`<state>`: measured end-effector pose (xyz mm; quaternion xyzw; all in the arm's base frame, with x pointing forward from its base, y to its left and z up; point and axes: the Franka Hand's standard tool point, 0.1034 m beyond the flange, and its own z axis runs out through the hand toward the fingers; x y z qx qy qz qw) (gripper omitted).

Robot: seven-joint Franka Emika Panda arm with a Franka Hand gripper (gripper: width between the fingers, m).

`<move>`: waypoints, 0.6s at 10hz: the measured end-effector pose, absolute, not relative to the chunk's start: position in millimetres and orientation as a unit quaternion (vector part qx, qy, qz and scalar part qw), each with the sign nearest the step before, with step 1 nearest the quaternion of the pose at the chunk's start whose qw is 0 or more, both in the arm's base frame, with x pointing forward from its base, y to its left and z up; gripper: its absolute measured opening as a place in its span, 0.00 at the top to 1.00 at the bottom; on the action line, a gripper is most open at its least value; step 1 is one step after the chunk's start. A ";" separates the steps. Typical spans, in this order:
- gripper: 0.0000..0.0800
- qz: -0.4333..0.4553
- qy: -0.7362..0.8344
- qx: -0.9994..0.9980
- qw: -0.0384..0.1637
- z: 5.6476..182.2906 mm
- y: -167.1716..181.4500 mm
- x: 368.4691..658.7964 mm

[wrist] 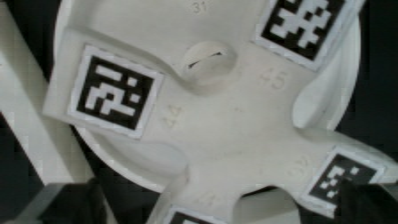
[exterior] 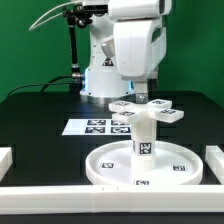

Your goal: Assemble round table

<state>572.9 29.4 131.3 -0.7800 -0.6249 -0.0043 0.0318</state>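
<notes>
Gripper (exterior: 139, 93) state: open. Its fingers are hidden behind the cross-shaped base in the exterior view, but both dark blurred fingers show, wide apart, in the wrist view.

Nearest the exterior camera, a white border rail (exterior: 60, 194) runs across the front of the black table (exterior: 30, 110). Just behind it lies the round disc (exterior: 105, 165), rim up, with tags on its floor. The cylinder leg (exterior: 144, 136) stands upright at the disc's centre and carries tags. The cross-shaped base (exterior: 145, 109) sits level on top of the leg, directly below the arm's wrist. The wrist view shows the base (wrist: 196, 110) close up, with tags on its arms and a solid centre.

Behind the assembly, the marker board (exterior: 92, 126) lies flat on the table.
</notes>
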 end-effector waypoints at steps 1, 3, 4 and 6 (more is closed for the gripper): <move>0.19 -0.001 -0.658 -0.753 0.029 130.3 29.0 572.0; 0.19 0.005 -0.701 -0.713 0.026 126.4 26.7 569.5; 0.19 0.006 -0.700 -0.713 0.027 125.4 26.7 568.7; 0.19 0.009 -0.699 -0.714 0.030 121.9 26.3 564.6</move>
